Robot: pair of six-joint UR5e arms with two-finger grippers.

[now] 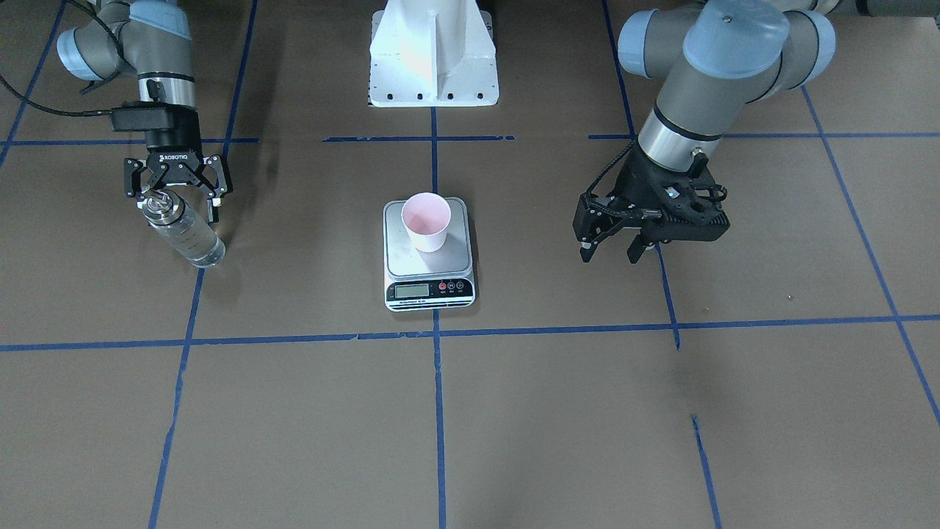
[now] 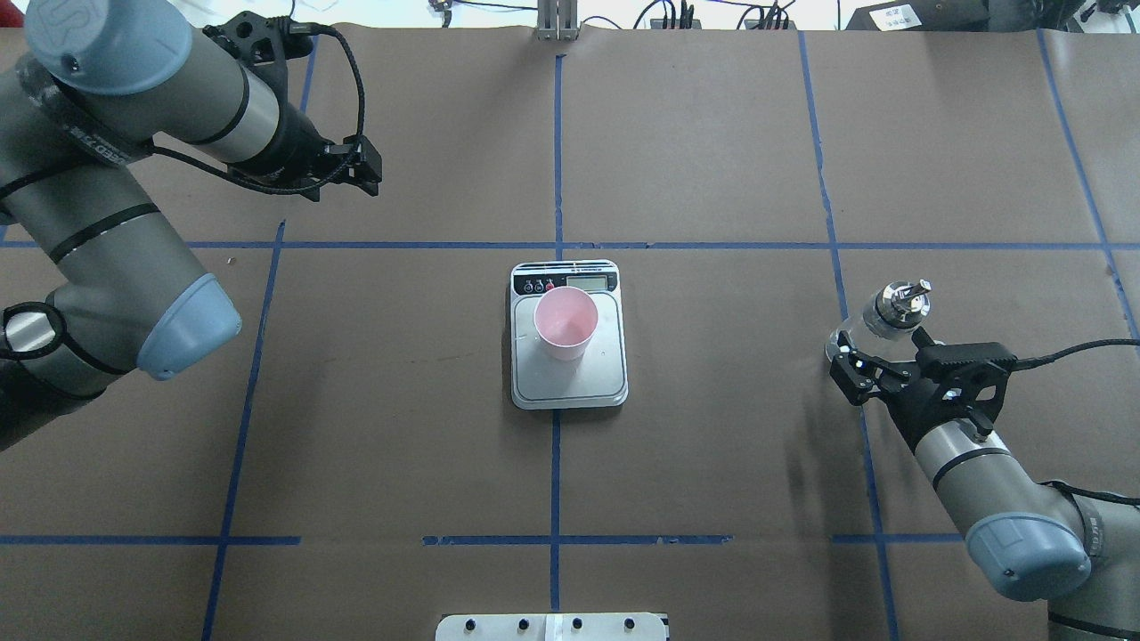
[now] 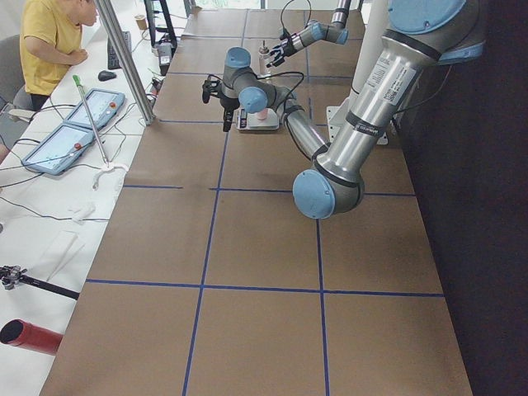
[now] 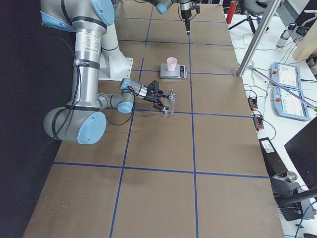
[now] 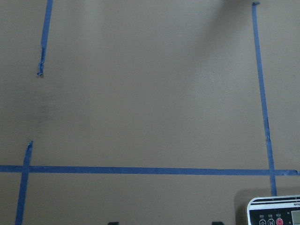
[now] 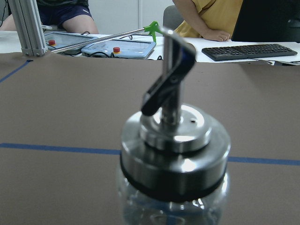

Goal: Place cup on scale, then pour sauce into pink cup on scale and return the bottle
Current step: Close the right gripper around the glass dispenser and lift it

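Note:
The pale pink cup [image 1: 426, 220] stands upright on the scale's silver platform [image 1: 396, 253], at the table's middle; both also show in the overhead view, the cup [image 2: 565, 322] on the scale [image 2: 570, 387]. The clear glass bottle [image 1: 183, 235] with a silver pourer cap [image 6: 174, 136] stands on the table on my right side and holds clear liquid. My right gripper [image 1: 175, 207] is open, its fingers spread on either side of the bottle's top. My left gripper [image 1: 611, 253] is open and empty, raised over bare table away from the scale.
Blue tape lines [image 2: 557, 160] cross the brown table. My white base [image 1: 433, 59] stands behind the scale. The scale's corner [image 5: 276, 213] shows in the left wrist view. A person [image 3: 49, 41] sits by tablets and cables beyond the far table edge.

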